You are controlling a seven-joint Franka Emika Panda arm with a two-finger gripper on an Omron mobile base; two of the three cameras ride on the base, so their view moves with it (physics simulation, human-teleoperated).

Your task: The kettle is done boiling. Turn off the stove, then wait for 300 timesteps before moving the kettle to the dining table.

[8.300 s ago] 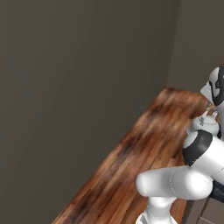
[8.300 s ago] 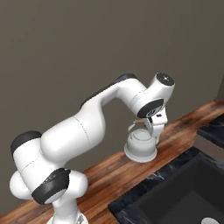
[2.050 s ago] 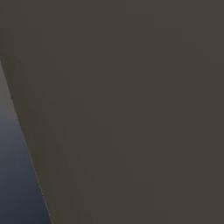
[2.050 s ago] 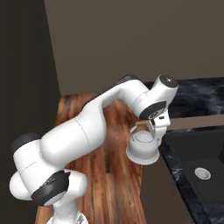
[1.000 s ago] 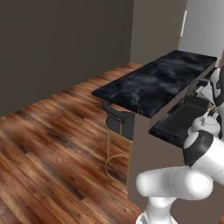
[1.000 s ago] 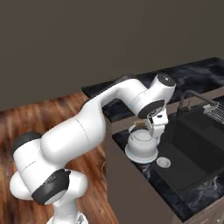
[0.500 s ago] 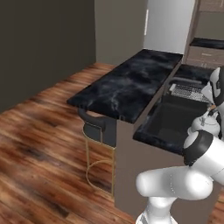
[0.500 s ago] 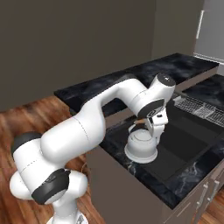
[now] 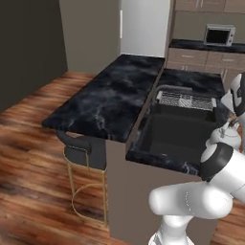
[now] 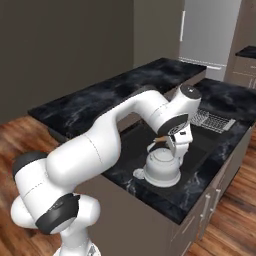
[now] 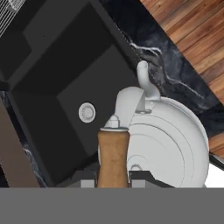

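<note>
A wooden floor [image 9: 28, 143] is running along the left of the room, and a dark stool [image 9: 83, 155] on thin brass legs is tucking under the overhanging edge of the dining table [image 9: 112, 95], a long black marble slab with white veins. Just right of that slab, a step lower, a darker marble worktop [image 9: 160, 160] is wrapping around a black sink [image 9: 174, 136]; in the hand view the basin is lying bare, showing a round drain [image 11: 87, 112]. A wire rack [image 9: 185, 100] is sitting behind the sink, and farther back a microwave [image 9: 219, 35] is resting on a counter against the wall, with a pale tall refrigerator [image 9: 143, 26] standing to its left.

At the right, the kettle [image 10: 162, 168] is hanging above the worktop's near edge beside the sink, spout [image 11: 146, 81] pointing away from the hand. The gripper [image 10: 173, 144] is clamping narrowly on the tan wooden grip [image 11: 112, 157] of the kettle's handle, one fingertip pressing each side. The white arm [image 10: 105, 140] is arching over the worktop between the base and the kettle.
</note>
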